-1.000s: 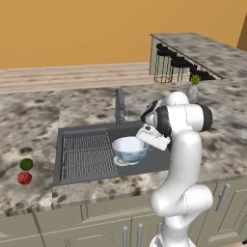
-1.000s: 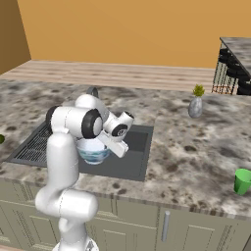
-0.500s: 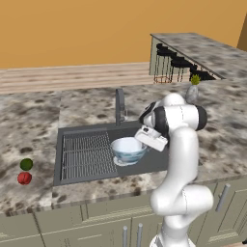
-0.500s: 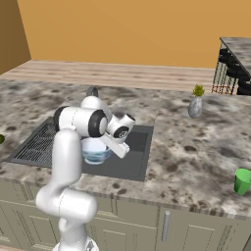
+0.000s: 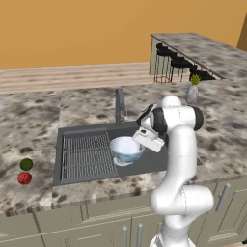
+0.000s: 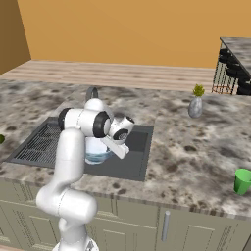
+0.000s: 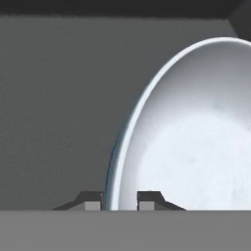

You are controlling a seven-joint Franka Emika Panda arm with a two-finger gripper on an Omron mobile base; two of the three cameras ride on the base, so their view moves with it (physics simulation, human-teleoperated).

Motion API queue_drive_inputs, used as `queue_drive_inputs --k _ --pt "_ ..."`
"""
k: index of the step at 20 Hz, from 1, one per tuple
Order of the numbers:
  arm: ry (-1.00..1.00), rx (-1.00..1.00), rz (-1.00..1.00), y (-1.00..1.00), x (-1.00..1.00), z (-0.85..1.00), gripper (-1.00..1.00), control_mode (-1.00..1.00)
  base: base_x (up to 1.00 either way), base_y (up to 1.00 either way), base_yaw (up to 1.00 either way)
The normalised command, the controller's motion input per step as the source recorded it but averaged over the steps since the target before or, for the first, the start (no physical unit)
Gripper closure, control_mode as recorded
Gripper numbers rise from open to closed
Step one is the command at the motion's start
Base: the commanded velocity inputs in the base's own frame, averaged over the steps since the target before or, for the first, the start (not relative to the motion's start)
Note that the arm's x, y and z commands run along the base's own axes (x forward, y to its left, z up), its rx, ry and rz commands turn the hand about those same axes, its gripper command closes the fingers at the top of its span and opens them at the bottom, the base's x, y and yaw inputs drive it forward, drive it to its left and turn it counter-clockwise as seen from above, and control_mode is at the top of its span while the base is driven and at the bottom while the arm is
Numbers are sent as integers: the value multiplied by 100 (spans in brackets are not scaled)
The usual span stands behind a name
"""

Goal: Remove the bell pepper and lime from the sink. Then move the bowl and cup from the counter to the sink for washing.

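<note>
Gripper point(image 7: 120, 201) clamped on bowl point(image 5: 126, 149) rim, one finger each side; lowered further into sink point(image 5: 159, 161), nearly seated. Beyond, lime point(image 5: 26, 164) and pepper point(image 5: 24, 178) out on counter point(image 5: 29, 130); cup point(image 6: 242, 181) still to move.

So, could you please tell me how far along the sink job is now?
Done: pepper and lime sit on the counter, left of the sink. In hand: the gripper jaws pinch the bowl rim over the basin. Left: the cup waits on the counter.
</note>
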Motion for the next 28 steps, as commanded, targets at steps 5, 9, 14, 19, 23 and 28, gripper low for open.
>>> queue_drive_inputs --k 5,9,14,19,23,28 --pt "-1 0 0 13 20 -27 100 -100 0 0 0" --pt "0 0 0 9 13 -21 100 -100 0 0 0" --pt "0 0 0 15 0 -8 100 -100 0 0 0" --pt "0 0 0 24 -5 0 100 -100 0 0 0" --pt "-1 0 0 25 -6 0 -100 -100 0 0 0" --pt "0 0 0 13 -4 4 -100 -100 0 0 0"
